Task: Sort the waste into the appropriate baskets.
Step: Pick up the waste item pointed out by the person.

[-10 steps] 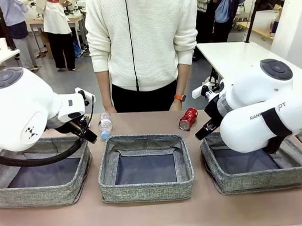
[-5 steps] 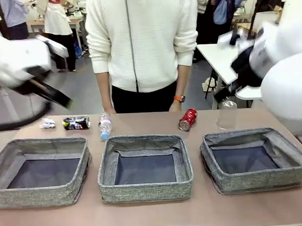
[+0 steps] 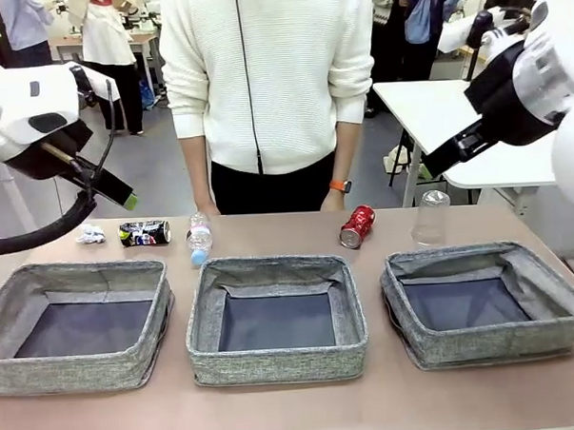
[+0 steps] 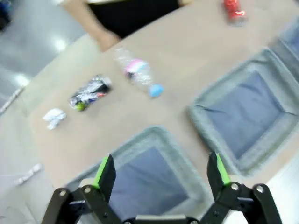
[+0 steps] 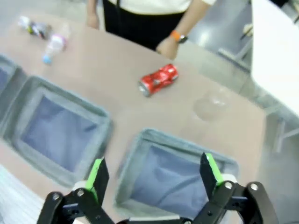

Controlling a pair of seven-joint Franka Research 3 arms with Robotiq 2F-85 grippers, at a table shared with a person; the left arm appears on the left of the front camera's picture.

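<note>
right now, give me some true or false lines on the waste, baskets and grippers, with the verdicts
1. The middle basket is empty. True.
2. The red can lies in the right basket. False: it lies on the table, beyond the baskets.
3. The left gripper and right gripper are open, holding nothing. True.
4. The clear cup sits beside the paper wad. False: the cup is near the right basket, the wad at the far left.
5. The bottle lies between the dark blue can and the red can. True.
</note>
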